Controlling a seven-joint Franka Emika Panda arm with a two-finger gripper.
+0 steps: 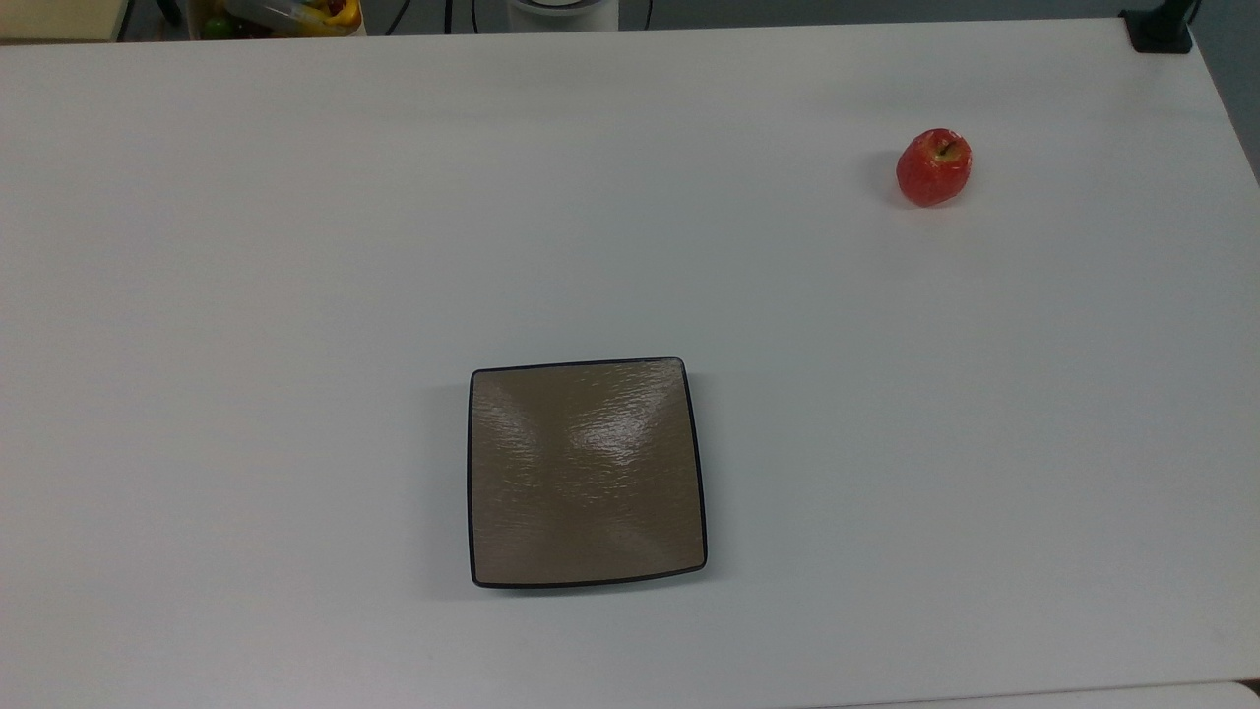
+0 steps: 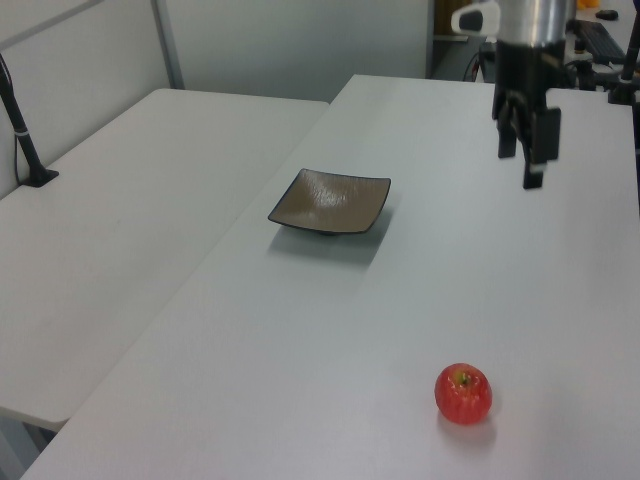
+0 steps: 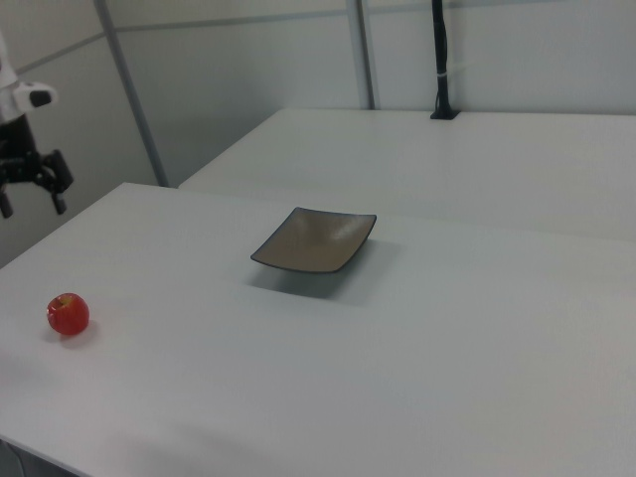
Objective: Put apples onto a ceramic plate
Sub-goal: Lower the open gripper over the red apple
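Note:
A small glossy red apple (image 1: pixel 933 167) sits alone on the white table, at the top view's upper right. It also lies near the front of the left view (image 2: pixel 463 393) and at the right view's far left (image 3: pixel 68 313). The square tan-brown ceramic plate (image 1: pixel 587 473) with a thin black rim rests bare mid-table (image 2: pixel 330 200) (image 3: pixel 315 239). My gripper (image 2: pixel 519 168) hangs open in the air above the table's far right side in the left view, well beyond the apple. In the right view the gripper (image 3: pixel 33 209) is up and left of the apple, holding nothing.
A black clamp (image 1: pixel 1162 30) sits on the table's corner at the top view's upper right. A bin of fruit (image 1: pixel 285 15) stands past the far edge. A second white table (image 2: pixel 120 200) adjoins, with a black post (image 2: pixel 25 140) on it.

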